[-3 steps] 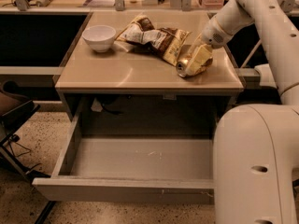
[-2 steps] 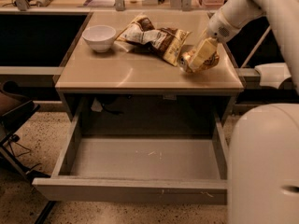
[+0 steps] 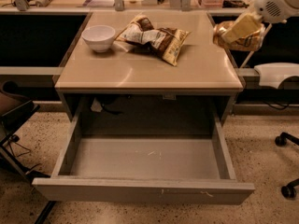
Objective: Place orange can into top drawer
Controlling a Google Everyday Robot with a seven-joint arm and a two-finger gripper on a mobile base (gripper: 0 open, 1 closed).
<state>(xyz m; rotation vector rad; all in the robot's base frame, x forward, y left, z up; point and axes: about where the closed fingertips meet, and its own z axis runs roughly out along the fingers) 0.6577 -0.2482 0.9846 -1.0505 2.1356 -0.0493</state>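
Pincer (image 3: 241, 28) aloft beside the worktop's (image 3: 149, 73) right rear corner, clasping the orange can (image 3: 232, 37), top drawer (image 3: 145, 190) pulled out, open from above, worktop overhanging its back part, white bowl (image 3: 98, 36) and snack bag (image 3: 154, 38) crowding the rear, what seem chair castors (image 3: 281, 140) low right.

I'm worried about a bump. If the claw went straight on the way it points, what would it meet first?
The claw, shut on the orange can near the right edge of the beige table, points down-left; it would likely meet that table's top first, though depth is unclear.
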